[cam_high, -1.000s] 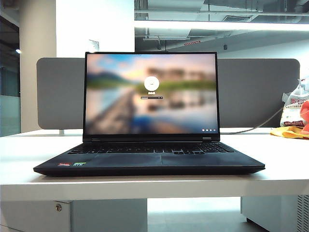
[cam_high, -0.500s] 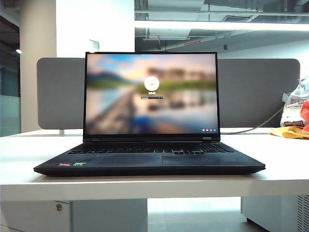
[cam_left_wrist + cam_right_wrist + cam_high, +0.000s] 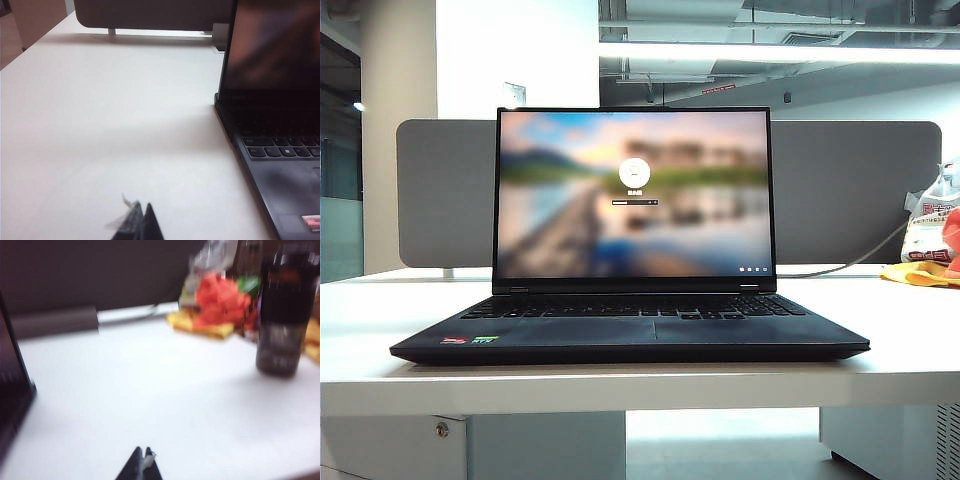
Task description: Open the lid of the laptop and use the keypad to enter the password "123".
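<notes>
Hovering empty with jaws pressed together over the white table (image 3: 100,125) left of the wide black laptop (image 3: 630,335), whose lid (image 3: 633,195) stands upright, the left gripper (image 3: 139,222) mirrors the closed, empty right gripper (image 3: 142,465) opposite.

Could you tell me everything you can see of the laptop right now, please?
The laptop is wide, thin and matte black, flat on the white table. Its lid stands upright, open, the screen lit with a blurred landscape login page. The black keyboard, big trackpad and small red and green stickers at the front left corner show. Neither gripper touches it.
</notes>
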Tool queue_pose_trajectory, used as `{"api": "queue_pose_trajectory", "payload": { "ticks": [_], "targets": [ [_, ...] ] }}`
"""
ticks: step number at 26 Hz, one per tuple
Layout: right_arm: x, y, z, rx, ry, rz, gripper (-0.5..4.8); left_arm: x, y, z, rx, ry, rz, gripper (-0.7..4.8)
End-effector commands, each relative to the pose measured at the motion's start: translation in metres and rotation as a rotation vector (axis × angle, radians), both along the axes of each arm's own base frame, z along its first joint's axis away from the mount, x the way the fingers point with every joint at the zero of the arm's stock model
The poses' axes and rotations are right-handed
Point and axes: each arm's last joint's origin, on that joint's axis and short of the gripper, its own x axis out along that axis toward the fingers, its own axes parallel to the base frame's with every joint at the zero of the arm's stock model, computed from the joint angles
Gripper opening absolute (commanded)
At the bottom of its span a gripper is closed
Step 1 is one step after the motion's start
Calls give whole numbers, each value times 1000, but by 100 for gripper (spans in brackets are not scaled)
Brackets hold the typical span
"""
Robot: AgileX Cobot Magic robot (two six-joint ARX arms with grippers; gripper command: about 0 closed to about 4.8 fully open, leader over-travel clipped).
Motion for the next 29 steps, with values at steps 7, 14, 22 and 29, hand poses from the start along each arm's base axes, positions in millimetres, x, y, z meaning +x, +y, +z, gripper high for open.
{"api": "queue_pose_trajectory", "payload": {
  "ticks": [7, 14, 22, 29],
  "targets": [
    [0, 1, -12, -32, 118, 11, -9, 0, 0, 0, 0, -5, -5, -5],
    [0, 1, -10, -95, 108, 14, -8, 0, 0, 0, 0, -5, -5, -5],
    [1, 7, -5, -149, 54, 213, -8, 0, 0, 0, 0, -5, -5, -5],
    [1, 6, -5, -163, 57, 190, -9, 0, 0, 0, 0, -5, -5, -5]
  ]
}}
